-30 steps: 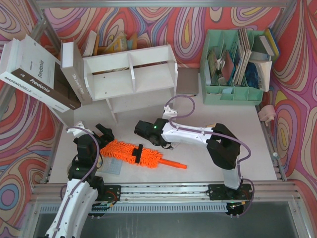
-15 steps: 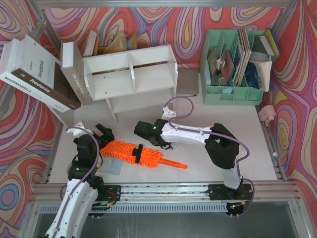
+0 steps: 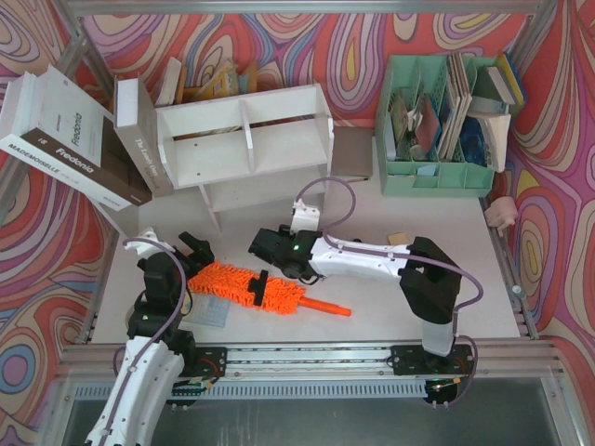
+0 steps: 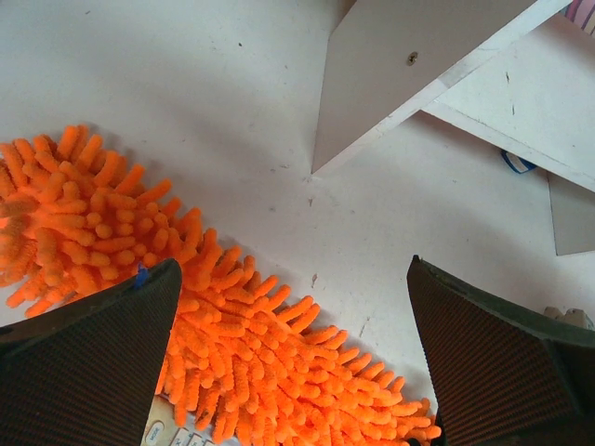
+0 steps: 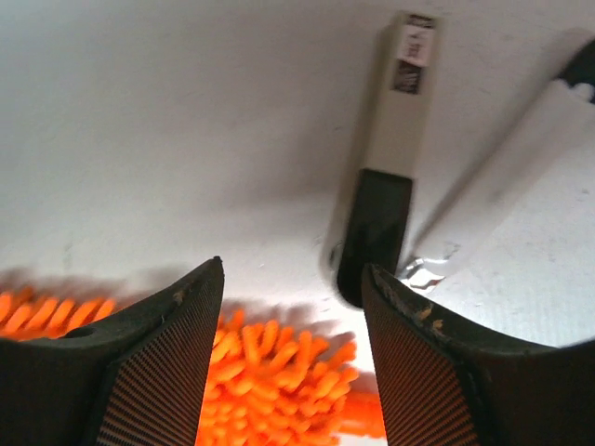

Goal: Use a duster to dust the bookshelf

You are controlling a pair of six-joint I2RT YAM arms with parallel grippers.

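The orange fluffy duster (image 3: pixel 244 284) lies flat on the table in front of the white bookshelf (image 3: pixel 244 139), its thin orange handle (image 3: pixel 326 308) pointing right. My left gripper (image 3: pixel 193 249) is open and empty, hovering over the duster's left end. The left wrist view shows the duster (image 4: pixel 232 344) between and below its fingers (image 4: pixel 84 367), with a shelf foot (image 4: pixel 400 74) beyond. My right gripper (image 3: pixel 259 245) is open and empty just behind the duster's middle. The right wrist view shows the duster (image 5: pixel 270 381) below the jaws.
A white-and-black marker pen (image 5: pixel 386 186) lies ahead of the right jaws. A calculator (image 3: pixel 208 314) lies partly under the duster. Large books (image 3: pixel 65 139) lean left of the shelf. A mint-green file organiser (image 3: pixel 437 121) stands at the back right.
My right gripper has reached a little further left, toward the duster's middle. The left arm and the duster have not moved.
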